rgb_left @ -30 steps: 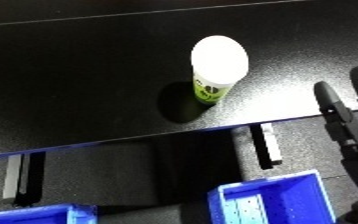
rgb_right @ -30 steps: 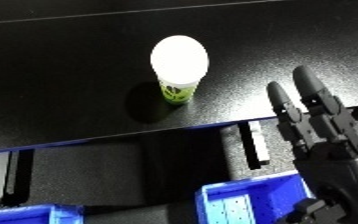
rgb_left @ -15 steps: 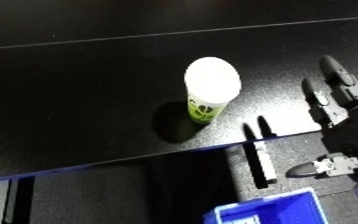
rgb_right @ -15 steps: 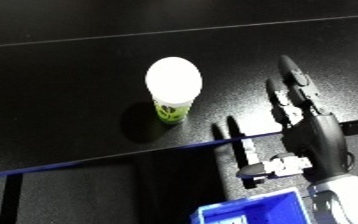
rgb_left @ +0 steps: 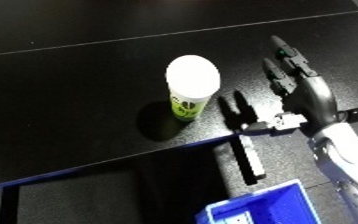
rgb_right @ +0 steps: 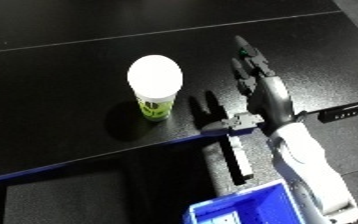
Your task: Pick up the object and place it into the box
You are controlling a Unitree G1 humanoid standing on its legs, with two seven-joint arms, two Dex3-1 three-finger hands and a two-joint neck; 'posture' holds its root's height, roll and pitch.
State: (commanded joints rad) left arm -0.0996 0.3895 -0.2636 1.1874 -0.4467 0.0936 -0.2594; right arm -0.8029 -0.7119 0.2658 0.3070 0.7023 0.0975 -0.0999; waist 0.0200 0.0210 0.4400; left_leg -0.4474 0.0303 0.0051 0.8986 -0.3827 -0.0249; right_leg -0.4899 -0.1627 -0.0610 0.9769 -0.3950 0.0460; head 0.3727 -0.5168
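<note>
Fingers (rgb_left: 286, 55) straight beside upright cup (rgb_left: 191, 88) (white lid, green label).

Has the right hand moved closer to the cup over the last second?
Yes. The right hand has come forward over the table and in toward the cup, fingers straight, not yet touching it.

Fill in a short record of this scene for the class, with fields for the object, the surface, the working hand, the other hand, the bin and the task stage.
object: cup, white lid, green label, upright
surface: black table
working hand: right hand, fingers straight, thumb toward the cup, beside it, not touching
other hand: left hand out of view
bin: blue bin, at the lower edge, below the table's front edge
task stage: cup not yet grasped
</note>
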